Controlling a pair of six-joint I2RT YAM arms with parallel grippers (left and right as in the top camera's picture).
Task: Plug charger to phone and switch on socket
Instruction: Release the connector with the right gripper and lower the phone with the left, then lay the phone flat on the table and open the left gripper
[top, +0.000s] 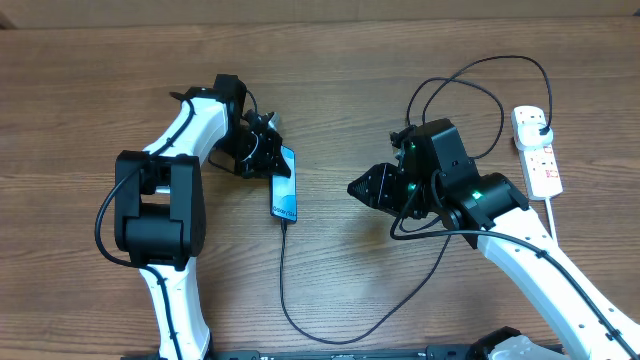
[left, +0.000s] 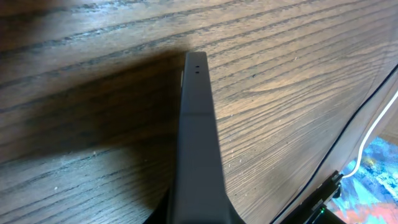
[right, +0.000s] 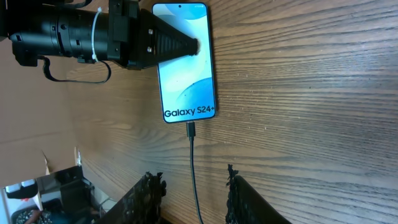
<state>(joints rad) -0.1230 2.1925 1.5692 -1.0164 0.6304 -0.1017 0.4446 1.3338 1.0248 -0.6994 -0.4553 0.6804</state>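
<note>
White power strip (top: 536, 150) lay well right of the right gripper (top: 355, 188), jaws parted, empty; clenched left gripper (right: 194, 46) pinned the phone (right: 186, 87)

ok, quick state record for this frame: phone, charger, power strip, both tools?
phone: lying flat, screen lit, "Galaxy S24+" showing
charger cable: connector in the phone's bottom port; other end plugged into the strip
power strip: black plug seated; switch state unreadable
left tool: shut, tip on the phone's screen
right tool: open, empty, clear of the phone
</note>
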